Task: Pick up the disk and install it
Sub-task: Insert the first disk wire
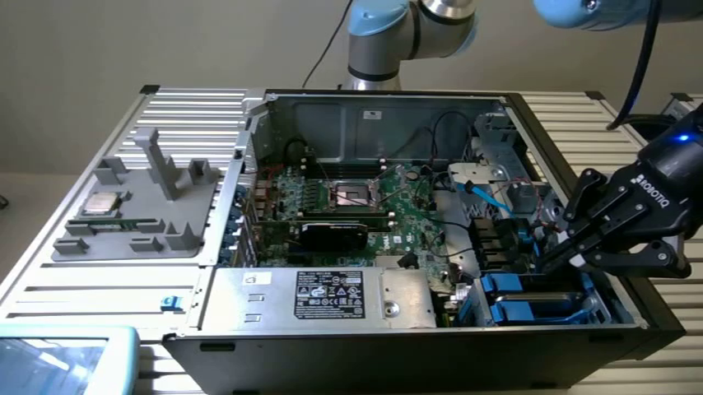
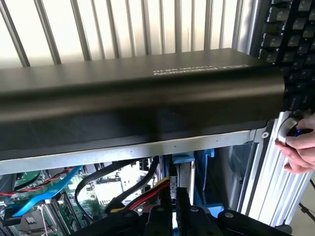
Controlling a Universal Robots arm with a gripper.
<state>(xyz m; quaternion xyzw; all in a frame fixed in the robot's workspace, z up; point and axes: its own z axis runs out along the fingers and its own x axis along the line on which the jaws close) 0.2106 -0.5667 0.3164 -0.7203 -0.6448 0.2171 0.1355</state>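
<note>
An open computer case [image 1: 363,107] lies on its side on the slatted table. In its drive bay, at the corner nearest the exterior view's right, sits the disk [image 1: 525,298], of which blue plastic rails and tabs show. My gripper [image 1: 548,249] hangs just above that bay, reaching in over the case's right wall, fingers nearly shut, most likely on something thin. In the wrist view the black fingers [image 2: 162,219] point down past a blue tab [image 2: 183,158] of the disk, beneath the case's black side wall [image 2: 138,93].
A silver power supply box [image 1: 329,296] with a black label lies beside the bay. Red, yellow and black cables [image 2: 140,196] and a blue cable [image 2: 47,196] run close to my fingers. A grey tray [image 1: 132,222] holds a processor chip [image 1: 104,203]. A hand [image 2: 301,147] rests on a round knob.
</note>
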